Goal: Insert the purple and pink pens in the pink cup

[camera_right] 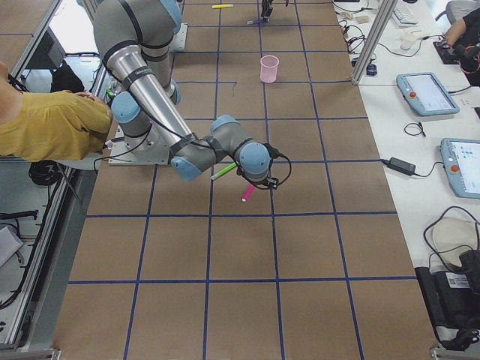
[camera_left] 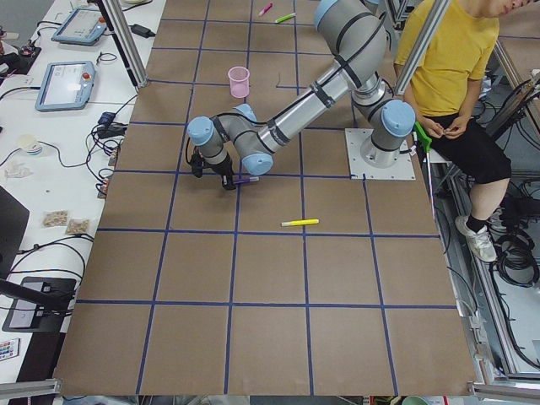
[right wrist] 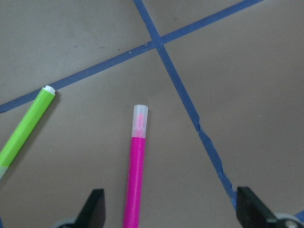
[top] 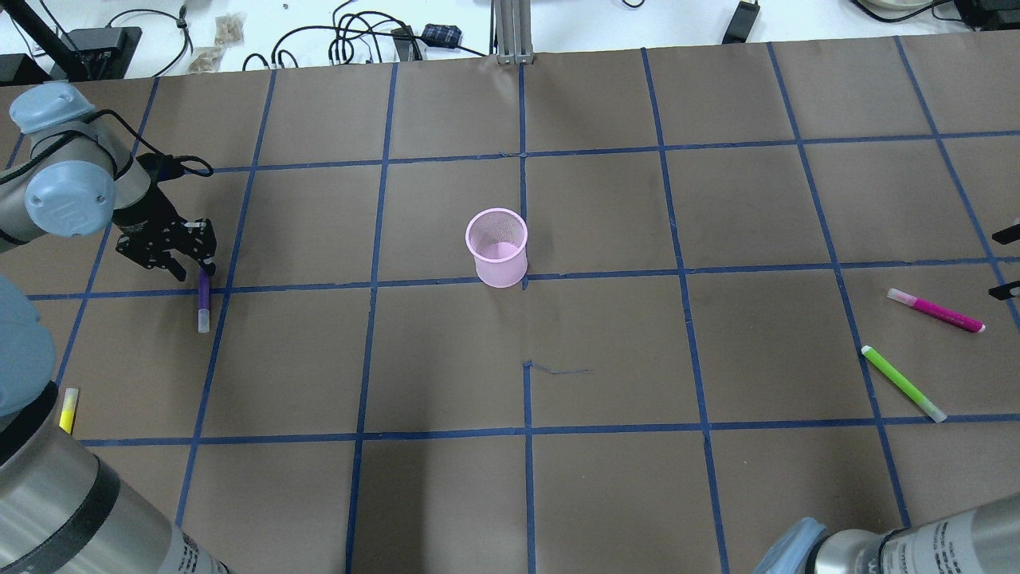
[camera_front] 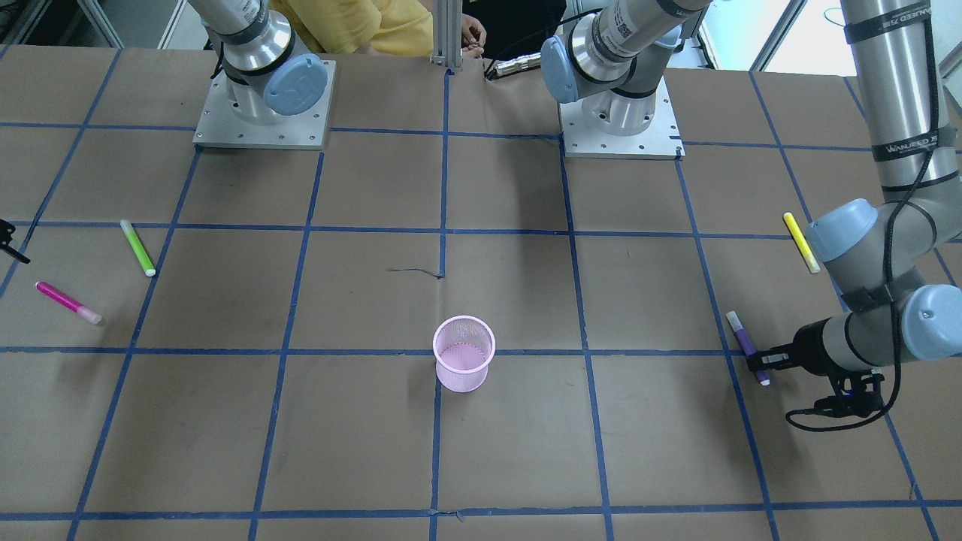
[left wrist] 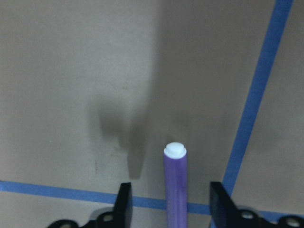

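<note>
Well, the pink cup (top: 497, 247) stands upright near the middle of the tabletop (top: 606, 359). The purple pen (top: 203, 301) lies flat at 9 o'clock from it. The left pincer (top: 194, 271) sits low over one end of that pen, fingers apart on each side, not squeezing. The pink pen (top: 936, 310) lies at 3 o'clock from the cup. The right pincer (right wrist: 170, 192) hangs above it, spread wide, mostly cut off in the overhead view. A green pen (top: 903, 383) lies at 7 o'clock from the pink one. The left arm hides part of a yellow pen (top: 69, 408).
</note>
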Tool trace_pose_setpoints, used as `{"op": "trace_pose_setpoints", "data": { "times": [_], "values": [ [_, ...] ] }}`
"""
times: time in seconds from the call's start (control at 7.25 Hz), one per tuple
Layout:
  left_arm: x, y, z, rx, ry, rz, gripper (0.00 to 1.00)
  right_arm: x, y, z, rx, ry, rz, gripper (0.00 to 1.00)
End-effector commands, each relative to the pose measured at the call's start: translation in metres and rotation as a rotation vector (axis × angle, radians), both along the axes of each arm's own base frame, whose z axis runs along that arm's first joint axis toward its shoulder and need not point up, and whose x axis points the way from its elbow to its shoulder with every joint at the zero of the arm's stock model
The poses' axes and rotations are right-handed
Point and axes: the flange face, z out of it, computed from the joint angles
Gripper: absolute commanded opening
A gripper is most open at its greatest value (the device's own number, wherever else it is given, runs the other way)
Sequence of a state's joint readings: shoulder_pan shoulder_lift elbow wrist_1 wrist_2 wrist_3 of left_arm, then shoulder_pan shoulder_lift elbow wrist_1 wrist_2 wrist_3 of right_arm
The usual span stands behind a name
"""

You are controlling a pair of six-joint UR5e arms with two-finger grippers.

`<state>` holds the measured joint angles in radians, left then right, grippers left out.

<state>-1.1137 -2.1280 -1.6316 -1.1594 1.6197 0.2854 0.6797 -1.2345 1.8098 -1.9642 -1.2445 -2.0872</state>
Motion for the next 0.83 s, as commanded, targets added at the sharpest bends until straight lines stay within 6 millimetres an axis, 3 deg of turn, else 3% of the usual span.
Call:
{"op": "trace_pose_setpoints", "data": {
  "times": [0.0, 0.28, 0.41, 0.55, 0.69],
  "values": [
    [0.0, -0.002, -0.01, 0.008, 0.006, 0.021, 0.37, -0.024, 0.018, -0.049, -0.122, -0.152, 0.031, 0.93],
    [0.001, -0.004, -0.012, 0.007, 0.01, 0.022, 0.38, -0.023, 0.045, -0.077, -0.15, -0.191, 0.094, 0.87],
    [0.001, -0.004, -0.012, 0.006, 0.011, 0.022, 0.37, -0.022, 0.048, -0.08, -0.153, -0.193, 0.093, 0.83],
    [0.001, -0.005, -0.009, 0.004, 0.012, 0.027, 0.26, -0.022, 0.048, -0.082, -0.167, -0.19, 0.118, 0.77],
    [0.0, -0.004, -0.01, 0.01, 0.013, 0.036, 0.07, -0.023, 0.047, -0.081, -0.19, -0.178, 0.157, 0.74]
  ]
}}
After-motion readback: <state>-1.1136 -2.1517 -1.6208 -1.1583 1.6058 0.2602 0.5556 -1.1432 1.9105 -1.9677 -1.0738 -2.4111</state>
